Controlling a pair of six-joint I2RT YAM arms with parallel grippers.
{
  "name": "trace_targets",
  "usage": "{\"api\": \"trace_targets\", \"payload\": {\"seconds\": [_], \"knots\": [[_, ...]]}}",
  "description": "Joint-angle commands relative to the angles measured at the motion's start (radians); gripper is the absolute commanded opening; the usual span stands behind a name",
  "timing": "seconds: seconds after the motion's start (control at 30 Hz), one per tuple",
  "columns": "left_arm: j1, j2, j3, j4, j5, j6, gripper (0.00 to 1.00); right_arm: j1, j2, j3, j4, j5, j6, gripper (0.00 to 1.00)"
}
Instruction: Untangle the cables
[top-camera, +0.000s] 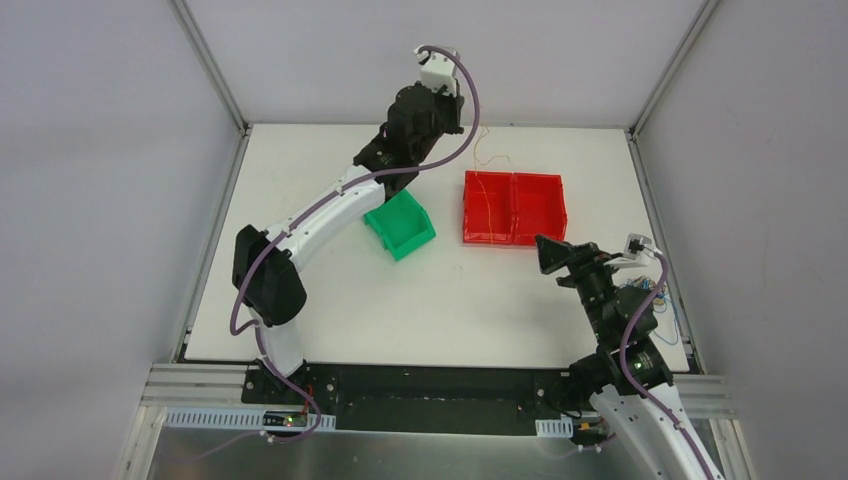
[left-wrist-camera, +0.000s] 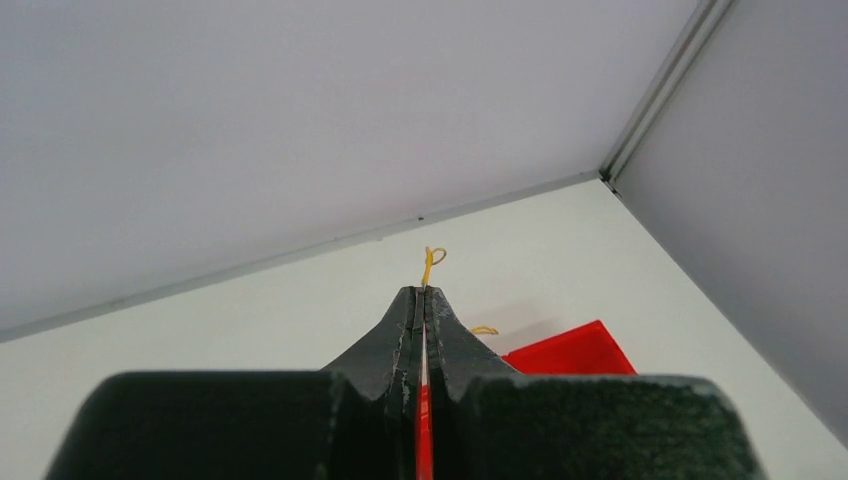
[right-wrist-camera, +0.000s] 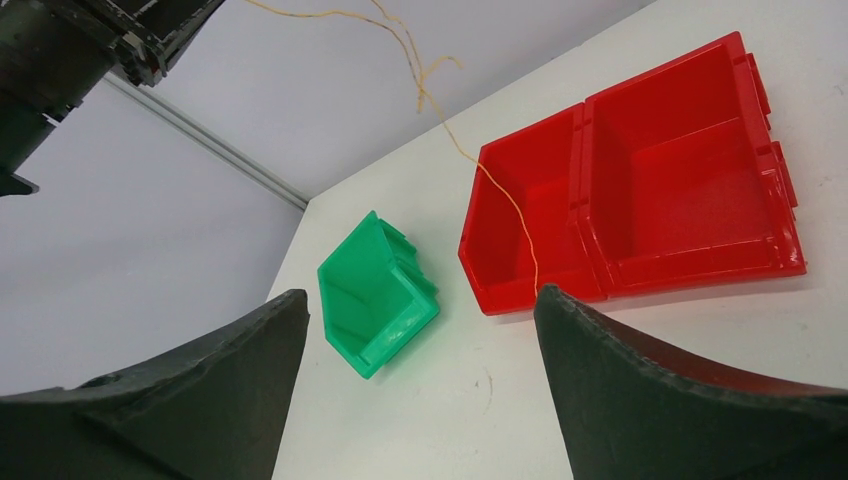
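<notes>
The left end effector (left-wrist-camera: 424, 292) is raised above the far side of the white bench (top-camera: 330, 300), clamped shut on one thin orange-yellow wire (right-wrist-camera: 500, 195). The wire hangs from it into the left red plastic bin (right-wrist-camera: 515, 290). The right end effector (right-wrist-camera: 420, 293) stands open, well apart from the wire.

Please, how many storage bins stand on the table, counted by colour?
Red: 2, the left red bin and the right red bin
Green: 1, the green bin
Total: 3 bins
</notes>
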Motion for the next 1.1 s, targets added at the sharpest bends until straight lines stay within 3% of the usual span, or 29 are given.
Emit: {"api": "trace_targets", "payload": {"seconds": [0.0, 0.23, 0.47, 0.7, 0.87, 1.07], "knots": [[0.004, -0.022, 0.144, 0.010, -0.101, 0.042, 0.00, -0.002, -0.004, 0.003, 0.023, 0.023, 0.006, 0.87], [0.004, 0.029, 0.256, -0.011, -0.111, 0.041, 0.00, -0.002, -0.004, 0.002, 0.025, 0.017, 0.011, 0.87], [0.003, 0.053, 0.243, 0.005, -0.085, 0.061, 0.00, -0.002, -0.007, 0.002, 0.025, 0.013, 0.015, 0.87], [-0.006, -0.011, 0.072, 0.040, -0.014, 0.017, 0.00, -0.001, -0.013, 0.005, 0.017, 0.017, 0.013, 0.87], [-0.076, -0.067, -0.067, 0.038, -0.030, 0.086, 0.00, -0.001, -0.020, 0.008, 0.008, 0.025, 0.010, 0.87], [-0.130, -0.117, -0.196, 0.020, -0.040, 0.060, 0.00, -0.002, -0.010, 0.011, -0.003, 0.040, 0.011, 0.87]]}}
